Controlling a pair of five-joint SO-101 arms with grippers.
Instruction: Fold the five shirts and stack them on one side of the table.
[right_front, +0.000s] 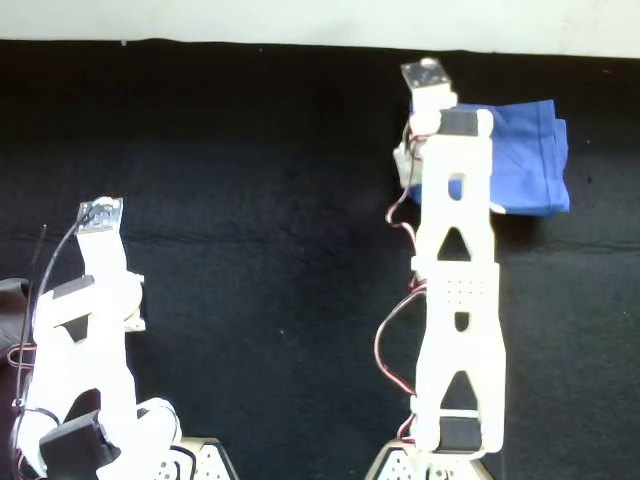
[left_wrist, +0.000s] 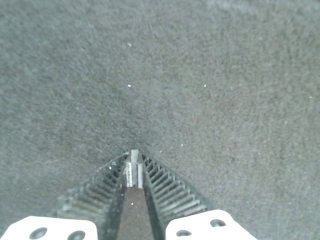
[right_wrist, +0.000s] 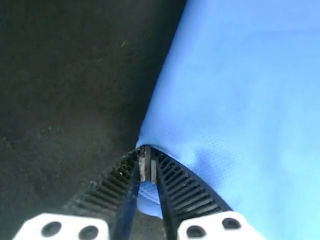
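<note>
At far right | blue shirt (right_front: 535, 160) | right hand (right_wrist: 145, 162) closed at its edge

- A robotics lab or test bench, not a lived-in room.
- A bench covered edge to edge in black felt-like cloth (right_front: 270, 200), seen from above.
- Two white plastic robot arms with cut-out frames are mounted side by side at the near edge: the left arm (right_front: 95, 340) and the right arm (right_front: 458, 290).
- Loose red and black wires (right_front: 385, 350) run exposed along the arms.
- A plain pale wall (right_front: 300, 18) lies behind the bench.
- A folded blue fabric shirt (right_front: 530, 160) lies on the cloth.
</note>
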